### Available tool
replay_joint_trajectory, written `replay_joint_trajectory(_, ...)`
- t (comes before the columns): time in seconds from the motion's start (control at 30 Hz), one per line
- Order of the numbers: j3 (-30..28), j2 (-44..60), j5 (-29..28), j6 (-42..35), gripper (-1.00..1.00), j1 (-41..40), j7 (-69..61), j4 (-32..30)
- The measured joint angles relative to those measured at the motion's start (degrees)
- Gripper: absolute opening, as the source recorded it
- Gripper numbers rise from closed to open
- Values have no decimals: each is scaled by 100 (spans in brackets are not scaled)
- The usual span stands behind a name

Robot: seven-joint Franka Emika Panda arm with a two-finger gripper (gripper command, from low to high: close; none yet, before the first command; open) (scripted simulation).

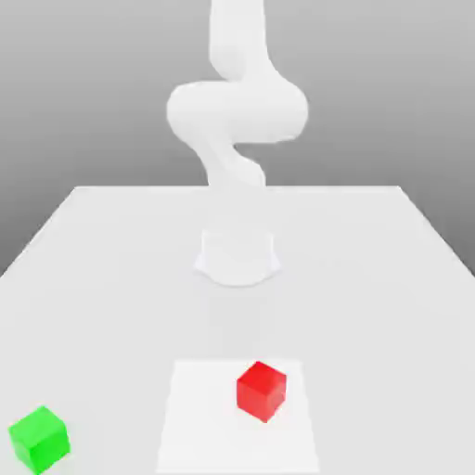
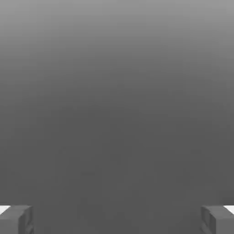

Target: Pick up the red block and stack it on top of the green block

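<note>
I start with the white table [image 1: 111, 241], which runs wide and flat, with the arm [image 1: 237, 111] rising from its base at the far middle and folding up high above the surface. Nearer me lies a paler square patch [image 1: 199, 417] on the tabletop. On that patch, toward the exterior view's right, sits the red block [image 1: 261, 391], turned so one corner faces me. The green block [image 1: 40, 438] rests at the near corner on the exterior view's left, well apart from the red one and off the patch.

In the hand view my gripper [image 2: 117, 219] has its fingers [image 2: 18, 218] spread wide apart, with nothing between them.

I judge the red block to be a small rigid cube, light, with flat smooth faces that could slip under a weak pinch. I would take it across two opposite side faces, near mid-height, after turning the wrist to match its skewed stance.
</note>
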Motion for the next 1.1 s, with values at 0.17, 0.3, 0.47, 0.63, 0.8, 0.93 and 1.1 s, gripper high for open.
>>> replay_joint_trajectory(0.17,621,1141,-329,617,0,-515,1184,-587)
replay_joint_trajectory(0.3,950,2029,-563,1090,0,-809,2079,-1038)
replay_joint_trajectory(0.47,1171,3087,-682,1682,0,-1003,3057,-1599)
replay_joint_trajectory(0.63,1271,4028,-237,2300,0,-935,3630,-2169)
replay_joint_trajectory(0.8,1177,4706,-351,2844,0,-870,3964,-2222)
replay_joint_trajectory(0.93,827,5248,-814,3283,0,-625,4314,-2141)
replay_joint_trajectory(1.1,510,5619,-1112,3582,-100,-378,4524,-2098)
